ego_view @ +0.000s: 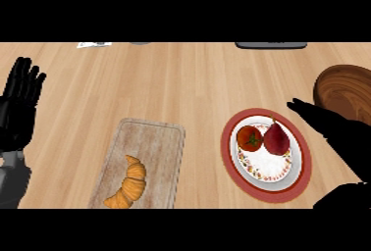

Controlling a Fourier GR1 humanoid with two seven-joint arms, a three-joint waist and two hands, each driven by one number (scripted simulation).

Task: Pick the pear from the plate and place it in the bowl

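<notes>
Right hand (330,122) comes in from the near right, fingers straight and pointing far-left, holding nothing. Its fingertips sit just off the far-right rim of the plate (250,182), far-right of the pear (276,139). No contact with the pear visible.

Pear is dark red, on the plate's right half, stem pointing far. A tomato (250,138) lies right beside it on the left, the two about touching. Both sit toward the far side of the plate. Plate is white with a patterned band and a red rim, near-right on the wooden counter (181,83).

Bowl (340,90) is brown wood, far-right of the plate, cut by the right edge, partly hidden by the right hand. Nothing seen inside it.

Cutting board (148,147) lies left of the plate, well apart, with a croissant (129,184) on its near-left part.

Left hand (20,98) rests at the far left edge, open, fingers up, holding nothing.

Far edge: a dark flat thing (270,45) to the right, a small white item (94,44) to the left, too cut off to identify.
</notes>
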